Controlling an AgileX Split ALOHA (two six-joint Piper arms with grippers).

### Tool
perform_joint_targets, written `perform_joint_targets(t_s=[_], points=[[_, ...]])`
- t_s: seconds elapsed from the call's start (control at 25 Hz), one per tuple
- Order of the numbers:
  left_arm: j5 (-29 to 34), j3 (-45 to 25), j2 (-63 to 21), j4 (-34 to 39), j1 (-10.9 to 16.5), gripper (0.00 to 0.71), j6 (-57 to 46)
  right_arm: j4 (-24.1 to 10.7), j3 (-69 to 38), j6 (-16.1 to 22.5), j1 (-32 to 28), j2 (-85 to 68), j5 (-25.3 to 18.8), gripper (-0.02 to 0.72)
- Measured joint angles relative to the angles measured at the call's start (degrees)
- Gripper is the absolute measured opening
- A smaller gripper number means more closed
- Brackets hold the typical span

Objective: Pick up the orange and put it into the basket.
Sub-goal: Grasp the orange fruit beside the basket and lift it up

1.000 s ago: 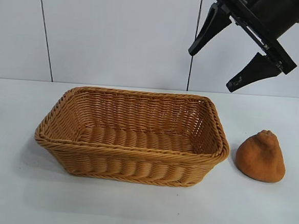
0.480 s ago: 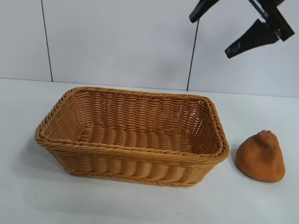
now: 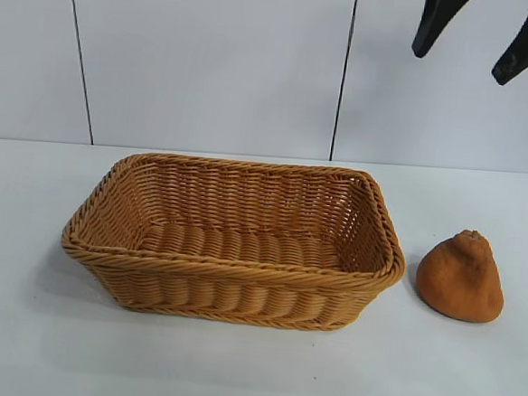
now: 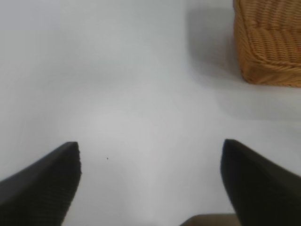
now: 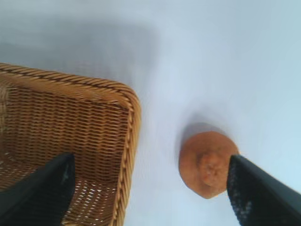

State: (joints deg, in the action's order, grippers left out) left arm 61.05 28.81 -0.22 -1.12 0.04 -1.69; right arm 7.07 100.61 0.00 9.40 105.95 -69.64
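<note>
The orange (image 3: 461,277), a lumpy brownish-orange fruit with a knob on top, sits on the white table just right of the basket (image 3: 232,266). The basket is a large tan wicker one and holds nothing. My right gripper (image 3: 463,67) hangs open high above the orange and the basket's right end; only its two black fingertips show at the top edge. In the right wrist view the orange (image 5: 207,162) lies below, near one fingertip (image 5: 256,193), and the basket's corner (image 5: 127,101) is beside it. My left gripper (image 4: 150,155) is open over bare table, with the basket (image 4: 268,70) off to one side.
A white table (image 3: 252,369) carries both things. A pale panelled wall (image 3: 210,58) stands behind it. Bare table lies in front of the basket and to the right of the orange.
My right gripper has risen and moved right, from above the basket's right end to high above the orange. The orange and the basket have not moved.
</note>
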Motion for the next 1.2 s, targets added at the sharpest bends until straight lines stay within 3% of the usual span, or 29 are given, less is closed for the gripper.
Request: perform_joint_targets(t_s=[0.16, 0.52, 0.6, 0.76, 0.96, 1.0, 1.08, 1.2], points=[[0.0, 0.0, 0.0, 0.0, 0.0, 0.580, 0.1, -2.9, -0.9, 1.7, -1.1, 0.0, -0.2, 0.601], [0.0, 0.0, 0.0, 0.0, 0.0, 0.580, 0.1, -3.7, -9.2, 2.1, -4.8, 3.0, -0.2, 0.601], [0.0, 0.0, 0.0, 0.0, 0.0, 0.580, 0.1, -2.9, -12.2, 1.9, -4.8, 4.5, 1.2, 0.601], [0.0, 0.0, 0.0, 0.0, 0.0, 0.580, 0.1, 2.2, -16.7, 0.7, -4.8, 8.9, 6.4, 0.601], [0.0, 0.0, 0.0, 0.0, 0.0, 0.580, 0.1, 3.2, -18.3, 0.5, -4.7, 15.0, 11.9, 0.582], [0.0, 0.0, 0.0, 0.0, 0.0, 0.580, 0.1, 3.2, -18.3, 0.5, -4.7, 15.9, 12.2, 0.555], [0.0, 0.0, 0.0, 0.0, 0.0, 0.580, 0.1, 3.1, -18.4, 0.5, -4.7, 16.6, 12.4, 0.431], [0.0, 0.0, 0.0, 0.0, 0.0, 0.580, 0.1, 2.7, -18.2, 0.4, -4.7, 16.7, 11.1, 0.122]])
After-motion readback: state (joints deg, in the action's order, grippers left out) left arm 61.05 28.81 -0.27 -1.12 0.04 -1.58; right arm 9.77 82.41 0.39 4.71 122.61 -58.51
